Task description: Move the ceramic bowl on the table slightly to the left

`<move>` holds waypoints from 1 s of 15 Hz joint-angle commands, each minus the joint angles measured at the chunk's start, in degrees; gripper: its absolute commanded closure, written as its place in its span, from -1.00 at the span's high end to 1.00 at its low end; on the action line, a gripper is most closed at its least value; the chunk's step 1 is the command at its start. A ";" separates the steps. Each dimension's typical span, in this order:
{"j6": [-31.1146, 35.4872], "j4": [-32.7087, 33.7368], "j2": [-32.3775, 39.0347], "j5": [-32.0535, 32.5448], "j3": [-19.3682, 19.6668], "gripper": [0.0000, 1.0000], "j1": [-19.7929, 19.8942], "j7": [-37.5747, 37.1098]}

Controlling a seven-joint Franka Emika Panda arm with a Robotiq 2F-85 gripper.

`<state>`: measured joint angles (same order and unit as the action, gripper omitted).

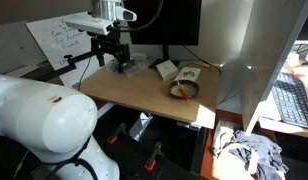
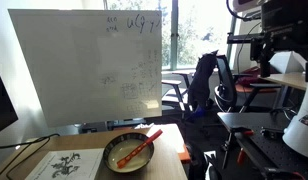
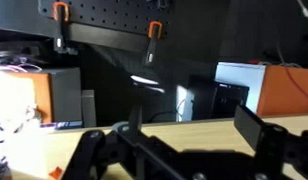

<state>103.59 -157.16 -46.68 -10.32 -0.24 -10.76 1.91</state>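
The ceramic bowl (image 1: 182, 90) sits on the table (image 1: 134, 92) near its front right part, dark outside and pale inside. In an exterior view the bowl (image 2: 129, 153) holds a red-orange utensil. My gripper (image 1: 116, 62) hangs over the table's front edge, well apart from the bowl. It also shows at the upper right in an exterior view (image 2: 266, 62). In the wrist view my gripper (image 3: 194, 125) is open, with only the table's front edge and dark floor between the fingers. The bowl is out of the wrist view.
A white-and-tan boxy object (image 1: 167, 70) lies just behind the bowl. A grey lumpy cloth (image 1: 249, 155) lies below the table's right side. A keyboard (image 1: 292, 103) is at the right. A whiteboard (image 2: 84, 65) stands behind the table. Monitors stand at the back.
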 commanded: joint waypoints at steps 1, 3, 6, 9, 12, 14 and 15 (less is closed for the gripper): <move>-0.29 0.13 0.02 -0.79 -1.18 1.00 1.39 0.83; 1.19 0.64 1.86 -0.92 -0.38 1.00 1.80 1.63; 7.36 1.88 7.17 -0.57 2.11 1.00 3.95 4.01; 16.06 5.05 17.66 -0.60 6.19 1.00 6.95 8.17; 22.97 10.46 29.86 -1.75 9.88 1.00 8.51 13.21; 25.67 15.93 38.79 -3.15 11.19 1.00 8.77 17.08; 25.83 19.15 43.14 -4.40 11.18 1.00 8.94 18.68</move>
<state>129.75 -146.42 -14.52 -11.23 10.83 -1.95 16.25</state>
